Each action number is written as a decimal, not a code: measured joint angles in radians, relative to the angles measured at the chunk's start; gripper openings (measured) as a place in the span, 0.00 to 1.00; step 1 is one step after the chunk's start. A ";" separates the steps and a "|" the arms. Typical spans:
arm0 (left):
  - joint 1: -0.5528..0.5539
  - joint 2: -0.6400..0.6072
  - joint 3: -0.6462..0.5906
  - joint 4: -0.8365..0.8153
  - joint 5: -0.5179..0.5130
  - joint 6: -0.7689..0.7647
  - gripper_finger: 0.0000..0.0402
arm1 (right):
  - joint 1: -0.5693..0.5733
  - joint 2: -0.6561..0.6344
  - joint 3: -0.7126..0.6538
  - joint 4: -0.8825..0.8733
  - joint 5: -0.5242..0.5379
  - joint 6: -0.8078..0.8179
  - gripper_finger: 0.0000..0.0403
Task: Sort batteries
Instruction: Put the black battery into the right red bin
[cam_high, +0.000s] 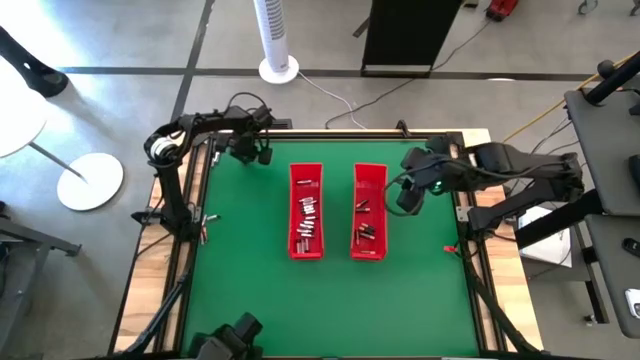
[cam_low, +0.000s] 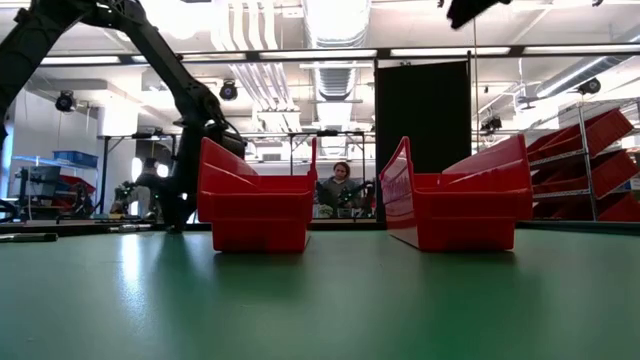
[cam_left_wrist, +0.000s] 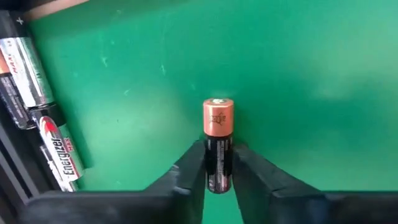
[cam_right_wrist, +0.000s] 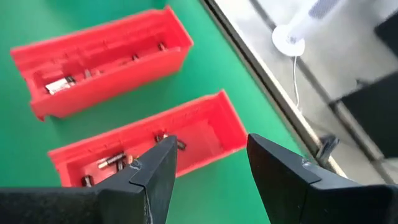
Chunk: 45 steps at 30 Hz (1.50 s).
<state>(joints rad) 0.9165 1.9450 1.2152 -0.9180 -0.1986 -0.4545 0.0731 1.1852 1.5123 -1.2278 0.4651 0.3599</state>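
The left fingers (cam_left_wrist: 214, 177) are closed on a copper-topped battery (cam_left_wrist: 217, 143), which stands between them over green counter (cam_high: 240, 250); more batteries (cam_left_wrist: 37, 112) lie in a row along the counter's edge beside it. From above, this gripper sits at about ten o'clock on the counter, well apart from the two red trays (cam_high: 306, 212) at centre. The right fingers (cam_right_wrist: 208, 171) hang open and empty at about two o'clock, just beside the right tray (cam_high: 369, 210), looking down on both. Loose batteries (cam_high: 308, 215) already lie in each tray. My reading: the pick is in hand, with the grip just made. The next move calls for lifting the cell clear of the row, carrying it to the middle, and handing it to the right gripper over the trays. Beyond the counter's wooden rim stand a white tower fan (cam_high: 275, 40), a black cabinet (cam_high: 405, 35) and, seen level across the counter, a person (cam_low: 340, 185) seated in a workshop with red shelf bins.
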 joint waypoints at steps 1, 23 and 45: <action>-0.003 0.000 0.000 0.000 -0.003 0.000 0.11 | 0.000 -0.006 0.016 0.000 0.005 -0.020 0.47; -0.691 -0.653 -0.006 0.276 -0.184 0.088 0.05 | 0.001 -0.144 -0.054 0.497 -0.172 -0.314 0.47; -1.282 -0.413 0.398 0.762 -0.481 0.421 0.05 | 0.094 0.109 -0.011 1.198 -0.399 -0.276 0.60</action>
<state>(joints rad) -0.3657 1.5316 1.6134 -0.1564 -0.6796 -0.0330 0.1670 1.2938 1.5012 -0.0295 0.0657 0.0838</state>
